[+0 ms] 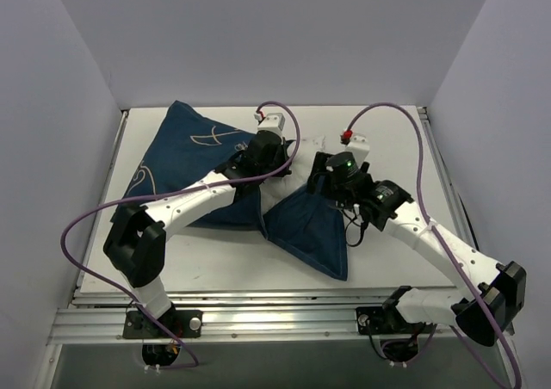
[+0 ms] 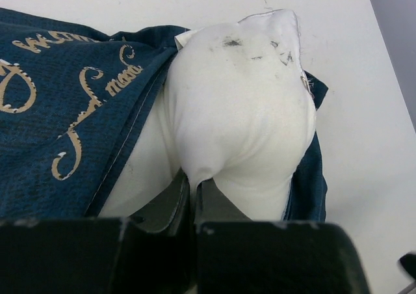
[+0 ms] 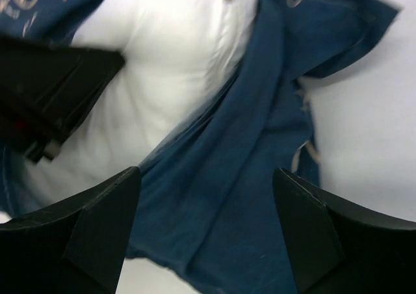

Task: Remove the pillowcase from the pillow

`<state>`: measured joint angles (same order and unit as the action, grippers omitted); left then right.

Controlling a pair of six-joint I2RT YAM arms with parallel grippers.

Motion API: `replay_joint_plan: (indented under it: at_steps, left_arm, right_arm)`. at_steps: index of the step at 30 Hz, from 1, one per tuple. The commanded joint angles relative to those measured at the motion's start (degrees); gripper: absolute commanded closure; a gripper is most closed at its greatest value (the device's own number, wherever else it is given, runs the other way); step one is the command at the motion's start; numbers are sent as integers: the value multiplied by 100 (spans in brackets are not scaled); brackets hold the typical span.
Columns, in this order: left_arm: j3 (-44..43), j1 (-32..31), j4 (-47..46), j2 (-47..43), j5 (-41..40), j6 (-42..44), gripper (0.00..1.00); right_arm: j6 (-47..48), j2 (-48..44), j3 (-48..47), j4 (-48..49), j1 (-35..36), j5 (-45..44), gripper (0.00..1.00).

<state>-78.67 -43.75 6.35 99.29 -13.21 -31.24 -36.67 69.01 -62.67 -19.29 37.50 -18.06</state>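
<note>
The navy pillowcase (image 1: 185,152) lies spread from the back left to the front centre of the table. In the left wrist view its script-printed fabric (image 2: 58,105) is peeled back from the white pillow (image 2: 240,112), whose end bulges out of the opening. My left gripper (image 2: 193,180) is shut, pinching a fold of the pillow's white fabric. My right gripper (image 3: 205,177) is wide open, just above a plain navy fold of the pillowcase (image 3: 253,177), with the pillow (image 3: 162,60) beside it. In the top view the two grippers, left (image 1: 258,152) and right (image 1: 331,178), are close together at mid-table.
The white table (image 1: 215,268) is bounded by grey walls at the left, back and right. A metal rail (image 1: 275,320) runs along the front edge. Purple cables loop over both arms. The left gripper's black body (image 3: 52,92) shows in the right wrist view.
</note>
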Motion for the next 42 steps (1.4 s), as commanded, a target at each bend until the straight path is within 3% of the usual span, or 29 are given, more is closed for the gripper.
replay_joint_plan:
  at_steps: [1,7,10,13,16,17,20,21,26,31,34,37,41,42]
  left_arm:
    - [-298,15,86,73,-164,-154,98]
    - [-289,15,147,56,-146,-163,98]
    - [-271,24,200,38,-182,-128,98]
    - [-254,33,244,3,-295,-101,98]
    - [-254,85,296,-41,-392,-66,98]
    - [-271,155,340,-67,-410,-57,98]
    - [-333,436,577,-155,-489,-83,98]
    - [-333,524,621,-181,-489,-84,98]
    - [-228,1148,885,-365,-314,-276,98]
    - [150,1825,999,-612,29,-637,98]
    - [475,2071,1009,-849,205,-743,98]
    - [818,2116,1044,-1164,284,-699,98]
    - [1222,2055,475,-1368,1266,-234,97]
    - [1284,2002,377,-1394,1860,-76,86]
  right_arm:
    - [-876,77,273,152,495,-469,23]
    - [-1395,542,423,557,794,-803,24]
    - [-1484,780,606,802,812,-760,28]
    - [-1510,982,843,935,821,-725,39]
    - [-1502,1114,1028,927,795,-751,59]
    - [-1484,1062,1168,883,751,-769,74]
    - [-1414,721,1563,681,480,-900,98]
    - [-1370,597,1696,620,321,-883,100]
    - [-1010,-474,2496,540,-891,-427,100]
    - [-641,-801,3102,874,-2374,812,100]
    - [-526,-767,3331,1146,-2904,1331,100]
    - [-273,-487,3289,1427,-2994,1682,100]
    - [203,-143,3008,1797,-2915,2386,100]
    - [299,-108,2920,1788,-2871,2430,100]
